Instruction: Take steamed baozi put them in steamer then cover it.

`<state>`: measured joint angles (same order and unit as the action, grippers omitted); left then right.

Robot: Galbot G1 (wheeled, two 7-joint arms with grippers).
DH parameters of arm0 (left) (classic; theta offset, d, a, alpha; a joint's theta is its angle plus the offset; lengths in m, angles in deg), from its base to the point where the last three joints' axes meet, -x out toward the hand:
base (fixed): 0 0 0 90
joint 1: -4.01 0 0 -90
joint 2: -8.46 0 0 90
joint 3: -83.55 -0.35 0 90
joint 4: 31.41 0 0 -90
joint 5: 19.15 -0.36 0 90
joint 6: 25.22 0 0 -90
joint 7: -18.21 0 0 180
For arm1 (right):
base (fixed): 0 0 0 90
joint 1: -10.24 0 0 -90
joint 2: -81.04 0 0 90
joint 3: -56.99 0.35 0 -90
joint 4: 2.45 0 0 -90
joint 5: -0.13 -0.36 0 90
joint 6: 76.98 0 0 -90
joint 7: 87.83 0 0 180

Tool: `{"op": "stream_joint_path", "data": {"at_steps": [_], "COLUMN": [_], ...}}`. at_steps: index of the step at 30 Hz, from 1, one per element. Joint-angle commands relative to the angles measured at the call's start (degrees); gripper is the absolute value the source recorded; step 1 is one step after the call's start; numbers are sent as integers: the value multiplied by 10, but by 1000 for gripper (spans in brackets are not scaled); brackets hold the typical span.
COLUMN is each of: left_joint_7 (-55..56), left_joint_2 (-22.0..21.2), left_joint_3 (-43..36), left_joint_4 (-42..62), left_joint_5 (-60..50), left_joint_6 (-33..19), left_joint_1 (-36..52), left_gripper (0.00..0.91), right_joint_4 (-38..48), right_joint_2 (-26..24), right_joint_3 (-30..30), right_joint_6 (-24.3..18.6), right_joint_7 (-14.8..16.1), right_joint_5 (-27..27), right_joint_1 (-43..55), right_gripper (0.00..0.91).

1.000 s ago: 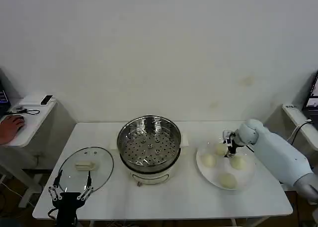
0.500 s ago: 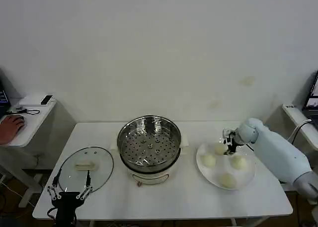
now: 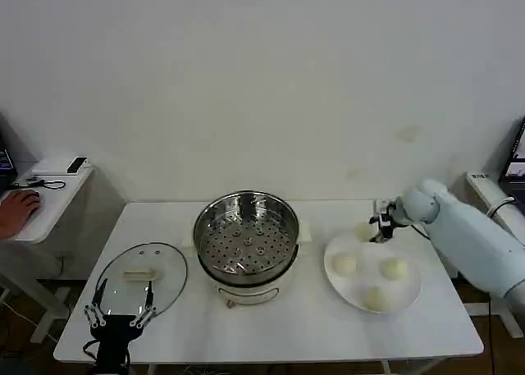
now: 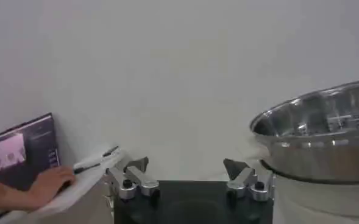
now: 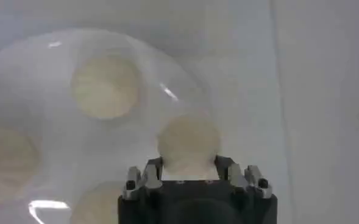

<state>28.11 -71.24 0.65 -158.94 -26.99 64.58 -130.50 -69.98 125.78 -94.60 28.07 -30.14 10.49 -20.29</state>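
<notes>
1. The white table [image 3: 271, 326] is carrying everything, its long edge facing the robot.
2. The steamer [image 3: 246, 245] is sitting at mid-table with its perforated tray bare; the left wrist view is catching its shiny wall [image 4: 316, 143] from the side.
3. The cover [image 3: 141, 278] is lying flat on the table to the steamer's left, cream handle up — apart from the pot, not on it.
4. The white plate [image 3: 410, 291] is lying to the steamer's right, holding three of the steamed baozi [image 3: 344, 265], all apart from one another; the right wrist view is looking down on them [image 5: 104, 86].
5. The right gripper [image 3: 371, 227] is hanging over the far edge of the plate with its fingers pinching a fourth bun [image 3: 363, 230] — the bun is sitting clear of the plate surface. In the right wrist view that bun [image 5: 188, 141] is showing just ahead of the gripper [image 5: 189, 165], between its two fingers.
6. The left gripper [image 3: 120, 305] is waiting at the near left table edge, just in front of the cover, fingers spread wide; its tips [image 4: 188, 165] are standing well apart with nothing between them.
</notes>
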Motion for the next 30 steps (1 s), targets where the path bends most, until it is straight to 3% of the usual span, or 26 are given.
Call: {"op": "stream_joint_path", "data": {"at_steps": [1,7,20,26,30], "left_joint_7": [-1,-3,-5,-4,-3], "left_joint_2": [3,9,4,3,1], "left_joint_3": [0,5,9,17,21], "left_joint_4": [11,8,-5,-15,-16], "left_joint_5": [11,21,29,30,28], "left_joint_6": [3,6,10,8,7], "left_joint_1": [10,10,1,-9,-13], "left_gripper": [907,907,907,907,907], "right_joint_4": [-39,-45,-41,-25,1], "right_joint_2": [1,60,240,276,290], "right_joint_3": [-69,-162,-308,-358,-360], "right_joint_6": [-2,-7,-53,-96,-143], "right_joint_7": [2,-6,-14,-16,-30], "right_joint_5": [-82,-145,-189,-168,-115], "right_joint_1": [136,229,299,292,272], "right_gripper": [615,615,615,615,615]}}
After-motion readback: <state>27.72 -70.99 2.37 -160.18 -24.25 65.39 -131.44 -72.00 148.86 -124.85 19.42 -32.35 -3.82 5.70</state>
